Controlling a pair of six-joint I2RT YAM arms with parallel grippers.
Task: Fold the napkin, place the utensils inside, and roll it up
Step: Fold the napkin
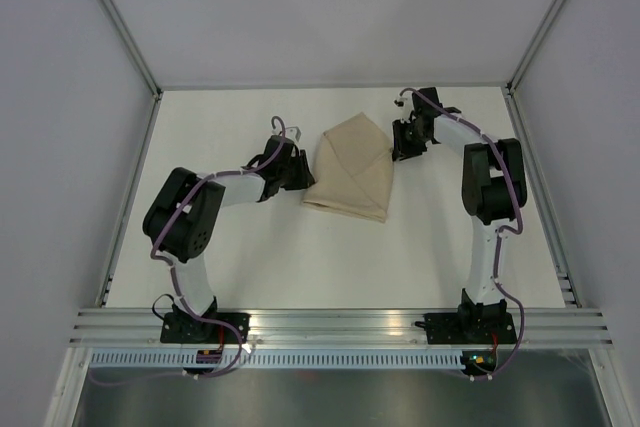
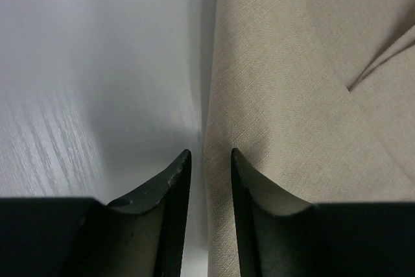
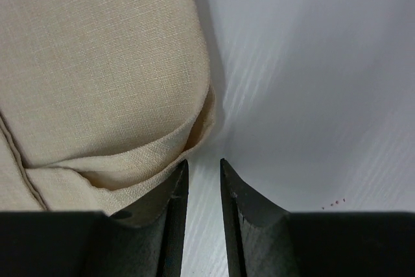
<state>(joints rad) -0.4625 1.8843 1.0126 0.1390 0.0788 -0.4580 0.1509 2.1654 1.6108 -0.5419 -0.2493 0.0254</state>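
— Item one, the cloth?
— The napkin (image 1: 350, 175): beige, lying flat in overlapping layers on the far middle of the table (image 1: 420, 257), between my two grippers. The folding is looking done or nearly so. No roll is showing.
— Item two, your left gripper?
— My left gripper (image 1: 300, 172) is hovering at the napkin's left edge, jaws standing narrowly apart. The edge is running beneath the gap, one finger over cloth and the other over bare table. It is holding nothing.
— Item three, the right?
— My right gripper (image 1: 400, 150) is sitting at the napkin's far right corner, jaws likewise a slit apart. The layered corner is lying just beside one finger, with nothing between the jaws.
— Item four, the utensils?
— Not showing in any view. Whether they are lying inside the folds I cannot tell.
— Outstanding?
— I am judging the placing unconfirmed and the rolling not yet begun, so most of the task is remaining.
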